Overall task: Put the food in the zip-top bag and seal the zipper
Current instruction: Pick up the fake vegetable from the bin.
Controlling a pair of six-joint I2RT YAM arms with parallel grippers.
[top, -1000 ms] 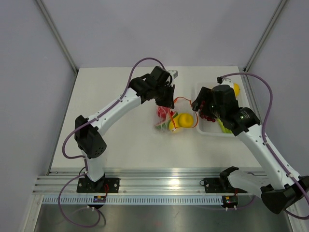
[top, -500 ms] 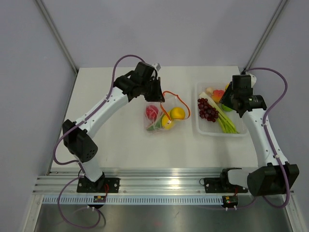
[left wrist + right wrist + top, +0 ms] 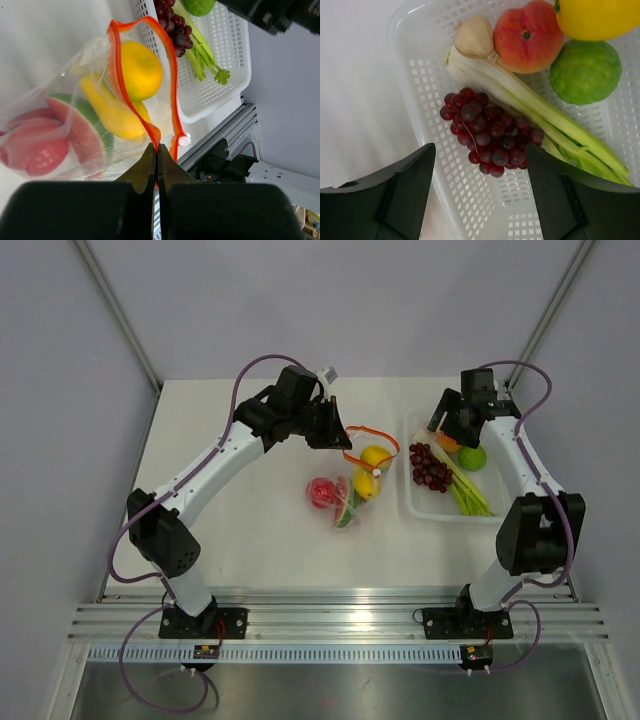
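Bright, even light, faint soft shadows; the dark fingers point(image 3: 385, 195) look blurred (both wrist views).

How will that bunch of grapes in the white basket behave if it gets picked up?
Probably lumpy to grip: the bunch of grapes is many small glossy beads, so a pinch may slide off. Likely light plastic. Lying flat against the celery in the white basket, it seems unlikely to roll.

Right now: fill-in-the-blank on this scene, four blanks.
The left gripper is shut on the zipper of the zip-top ____.
The right gripper hangs ____ above the grapes.
The grapes lie in the ____ tray.
The watermelon slice sits ____ the bag.
Missing: bag; open; white; inside.
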